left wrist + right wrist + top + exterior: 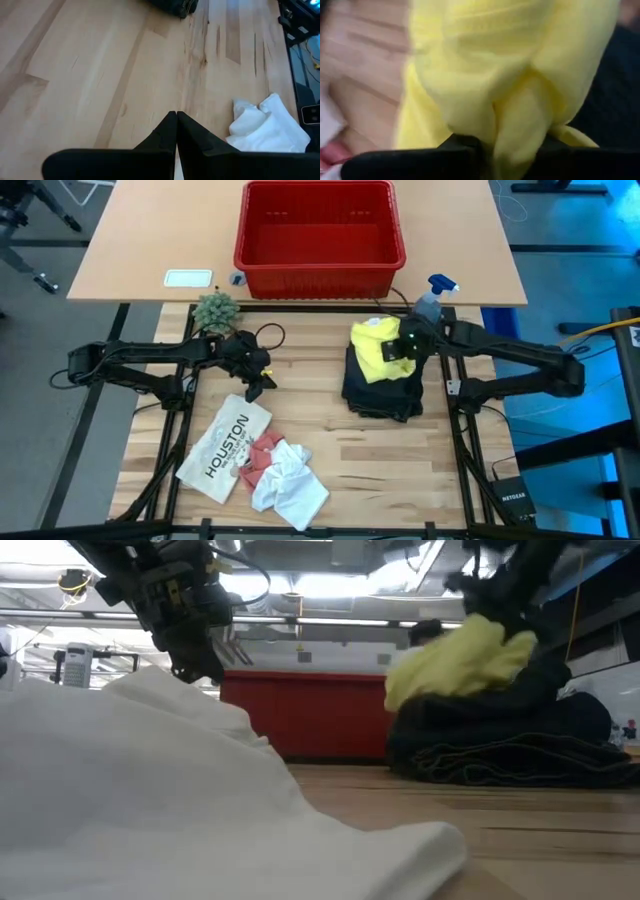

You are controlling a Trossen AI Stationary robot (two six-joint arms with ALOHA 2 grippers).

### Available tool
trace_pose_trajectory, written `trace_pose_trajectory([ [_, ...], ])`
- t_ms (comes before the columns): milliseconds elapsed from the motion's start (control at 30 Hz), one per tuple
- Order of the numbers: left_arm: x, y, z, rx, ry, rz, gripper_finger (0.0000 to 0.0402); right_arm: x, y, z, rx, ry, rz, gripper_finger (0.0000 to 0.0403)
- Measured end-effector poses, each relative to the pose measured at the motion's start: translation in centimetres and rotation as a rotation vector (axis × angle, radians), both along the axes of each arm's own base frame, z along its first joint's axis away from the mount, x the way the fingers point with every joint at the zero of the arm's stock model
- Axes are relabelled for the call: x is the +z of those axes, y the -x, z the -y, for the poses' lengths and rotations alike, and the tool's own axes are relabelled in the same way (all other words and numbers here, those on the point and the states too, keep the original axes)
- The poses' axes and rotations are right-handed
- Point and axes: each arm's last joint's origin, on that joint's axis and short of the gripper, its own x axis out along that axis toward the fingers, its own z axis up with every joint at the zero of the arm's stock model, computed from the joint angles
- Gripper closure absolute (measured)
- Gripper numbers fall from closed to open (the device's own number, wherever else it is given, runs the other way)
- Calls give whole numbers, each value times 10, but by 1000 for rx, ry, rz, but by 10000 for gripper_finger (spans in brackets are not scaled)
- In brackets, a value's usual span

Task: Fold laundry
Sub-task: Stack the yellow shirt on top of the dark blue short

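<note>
The bright yellow T-shirt (375,345) is bunched up on top of the heap of dark trousers (385,392) at the table's right middle, and my right gripper (405,345) is shut on it. My left gripper (255,383) hovers shut and empty over bare wood left of centre, just above the flat white item printed "HOUSTON" (225,445). A small pink cloth (262,452) and a crumpled white cloth (290,485) lie beside that item near the front edge. The white cloth (265,130) also shows in the left wrist view. My right gripper pinches a gathered fold of the yellow T-shirt (512,142) between its two fingers, several layers bunched together. The fingers come slanting down from the table's right side. The shirt (460,655) is lifted into a lump, its lower part resting on the trousers (510,745).
A red plastic basket (320,265) stands at the far middle. A small potted plant (215,310) stands far left and a spray bottle (435,295) far right. Bare wood lies between the trousers and the white cloths.
</note>
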Motion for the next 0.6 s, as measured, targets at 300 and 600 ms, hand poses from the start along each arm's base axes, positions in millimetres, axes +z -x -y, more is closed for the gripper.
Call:
trace_pose_trajectory([
  [300,0,0,0,10,13,-7,402,-64,12,2,-146,-133,-12,342],
  [600,-1,1,0,29,36,-19,402,-33,34,-6,-166,-46,109,117],
])
